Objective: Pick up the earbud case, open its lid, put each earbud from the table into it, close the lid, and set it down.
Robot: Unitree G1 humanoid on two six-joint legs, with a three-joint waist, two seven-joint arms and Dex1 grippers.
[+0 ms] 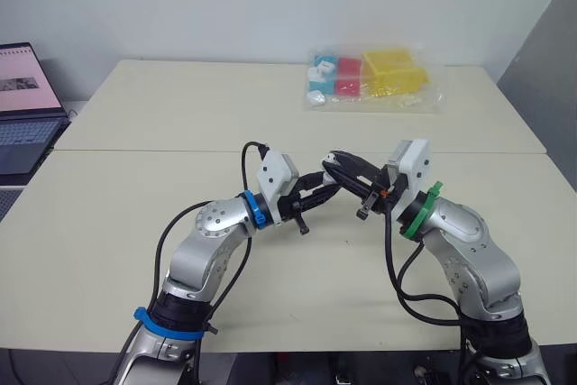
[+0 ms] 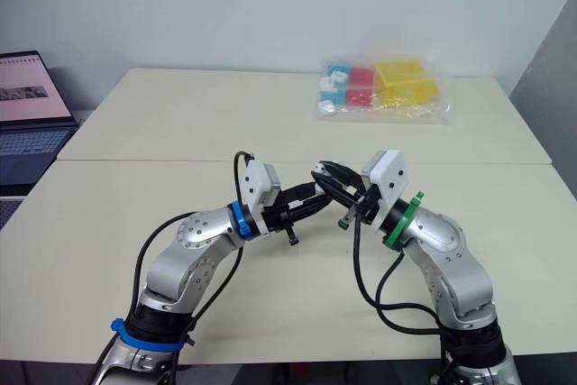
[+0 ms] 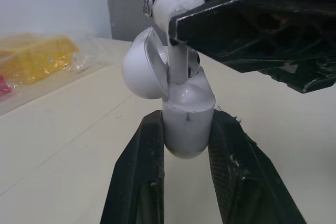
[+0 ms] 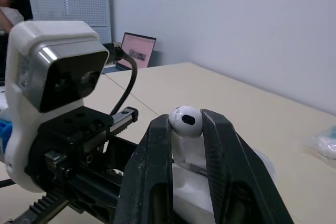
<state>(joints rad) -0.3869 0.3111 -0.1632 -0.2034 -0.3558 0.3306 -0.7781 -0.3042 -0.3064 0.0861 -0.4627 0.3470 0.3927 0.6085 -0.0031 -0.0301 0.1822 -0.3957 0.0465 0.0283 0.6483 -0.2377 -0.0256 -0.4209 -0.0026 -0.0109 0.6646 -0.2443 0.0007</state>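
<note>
Right claw (image 4: 186, 120) is clenched on the earbud (image 3: 176, 1), pinching its round head with the stem pointing down into the case (image 3: 187, 103). Left claw (image 3: 187, 129) is clenched on the case, one finger on each side of its lower body. I hold it upright in the air above the table (image 1: 180, 114), and the lid (image 3: 137, 69) is swung back on its hinge, wide open. The bag of coloured boxes (image 1: 374, 78) lies well beyond the case, and the laptop (image 1: 22, 105) sits far off to the left of it.

The stem goes down into the mouth of the case, but I can't tell how deep it is, or whether the other slot is filled. I judge this to be the seating step, and it is delicate.

Here is where it could go wrong. If the stem is off its slot, pushing down will jam it on the rim, and the force will go into the case instead. That body is smooth and rounded, so it could twist or squirt out from between my left fingers. My right fingers are broad and sit close over the open lid, so a careless descent could knock the lid or lever the case sideways. If I let go of the earbud before it is properly seated, it may tip out and drop to the table below the case.
</note>
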